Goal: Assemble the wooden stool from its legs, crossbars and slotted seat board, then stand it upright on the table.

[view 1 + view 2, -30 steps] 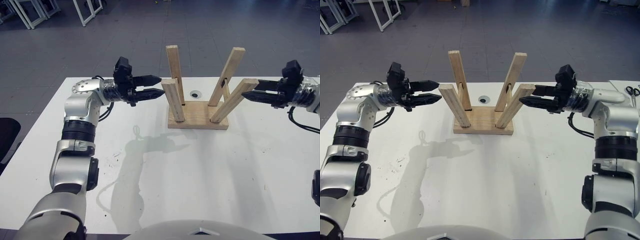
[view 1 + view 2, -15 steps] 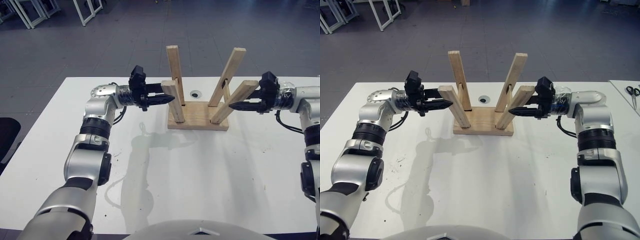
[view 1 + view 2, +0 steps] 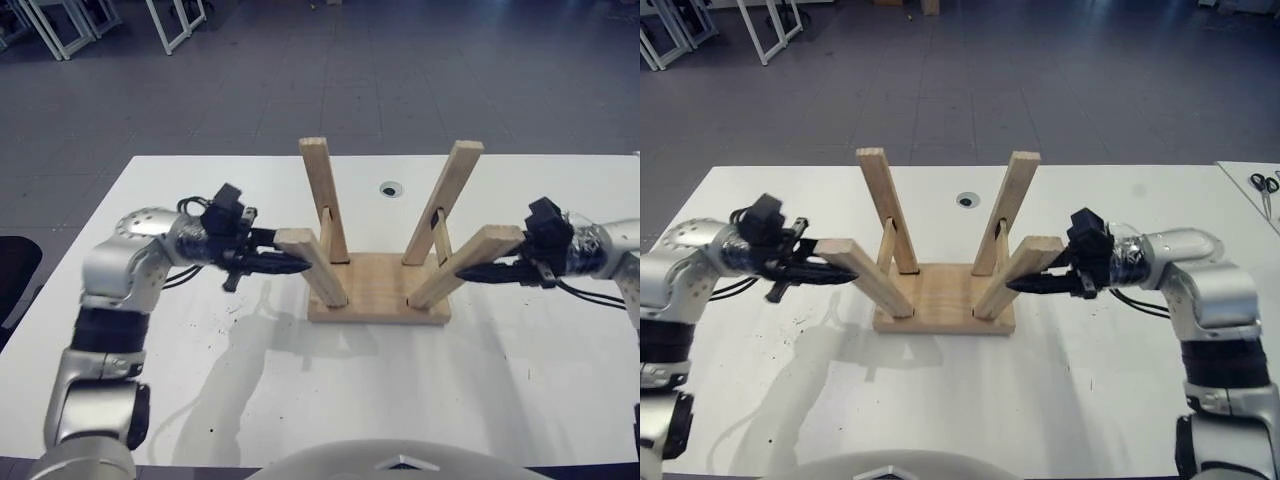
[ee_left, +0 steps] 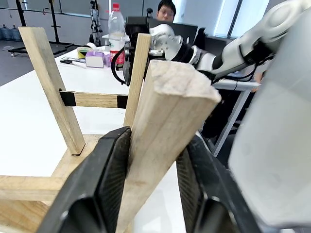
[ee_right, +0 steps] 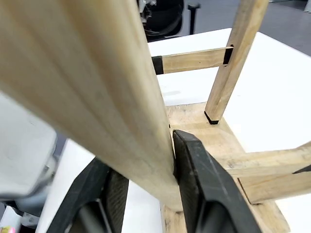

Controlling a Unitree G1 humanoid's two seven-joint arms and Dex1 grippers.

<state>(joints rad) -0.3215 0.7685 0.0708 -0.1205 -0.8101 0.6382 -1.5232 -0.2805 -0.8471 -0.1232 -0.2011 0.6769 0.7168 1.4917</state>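
The wooden stool (image 3: 378,300) lies upside down on the white table (image 3: 330,400), seat board flat, legs splayed upward, crossbars (image 4: 92,99) joining them. My left gripper (image 3: 290,265) is shut on the near left leg (image 3: 312,265), its fingers (image 4: 109,179) clamping both sides in the left wrist view. My right gripper (image 3: 470,272) is shut on the near right leg (image 3: 462,268); its dark fingers (image 5: 194,170) press the wood (image 5: 97,97) in the right wrist view.
A small round hole (image 3: 390,188) sits in the table behind the stool. Scissors (image 3: 1265,182) lie at the far right edge. Beyond the table is open grey floor with white frames (image 3: 175,20). Bare table surface stretches in front of the stool.
Both grippers closed onto the near legs and the stool slid toward me across the table, away from the hole. Both arms drew back with it.
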